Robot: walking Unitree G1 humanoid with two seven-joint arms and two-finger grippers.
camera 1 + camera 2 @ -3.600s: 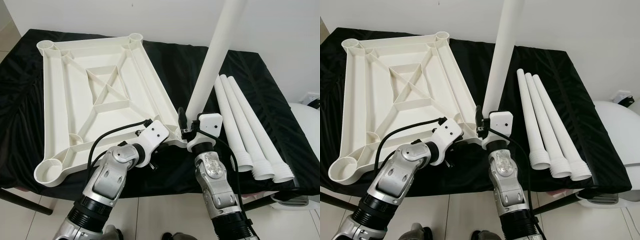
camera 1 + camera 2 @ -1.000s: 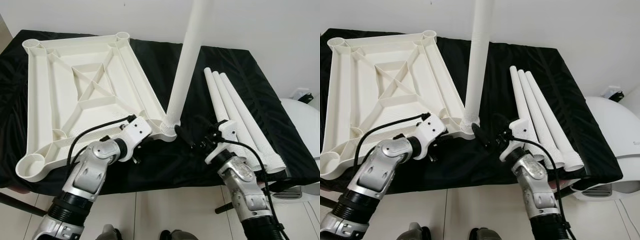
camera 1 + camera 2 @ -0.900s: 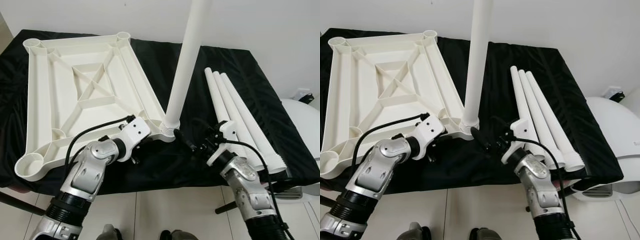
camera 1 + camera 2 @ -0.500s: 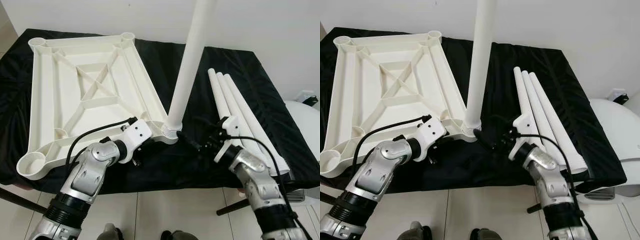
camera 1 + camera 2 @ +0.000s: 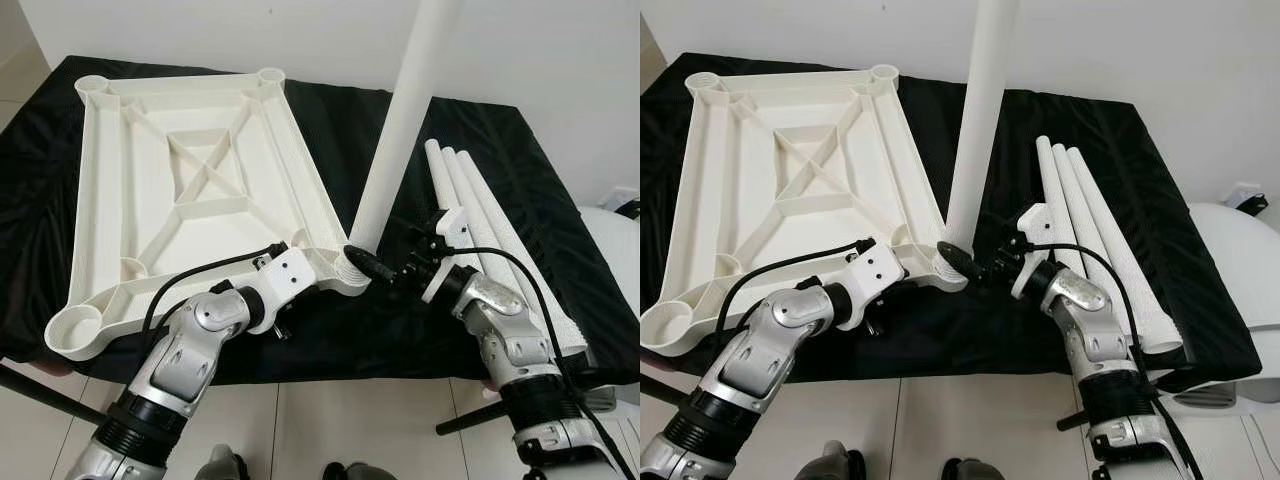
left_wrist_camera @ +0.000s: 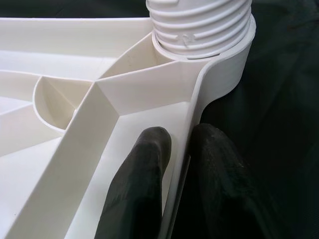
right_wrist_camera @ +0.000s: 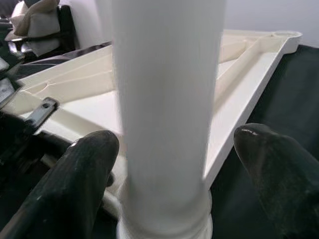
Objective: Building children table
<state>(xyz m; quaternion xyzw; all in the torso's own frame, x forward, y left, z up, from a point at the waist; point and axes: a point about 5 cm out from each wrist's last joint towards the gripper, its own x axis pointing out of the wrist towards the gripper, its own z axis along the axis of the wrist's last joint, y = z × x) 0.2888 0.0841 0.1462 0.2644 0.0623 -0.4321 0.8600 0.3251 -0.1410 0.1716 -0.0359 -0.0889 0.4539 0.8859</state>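
Right tool (image 5: 962, 262) stands open around the upright leg (image 5: 978, 120) at the tabletop's (image 5: 190, 190) near corner socket; left tool (image 6: 174, 164) pinches the tabletop rim there. Advice: close squarely on the leg, keep it plumb, turn until the thread seats. Count: one fitted leg, three loose legs (image 5: 480, 225), one tabletop on the black-draped table (image 5: 520, 140).

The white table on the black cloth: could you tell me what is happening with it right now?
The tabletop lies upside down. The left gripper pinches its rim beside the corner socket where one leg stands upright. The right gripper is open, a finger on each side of that leg. Three spare legs lie alongside.
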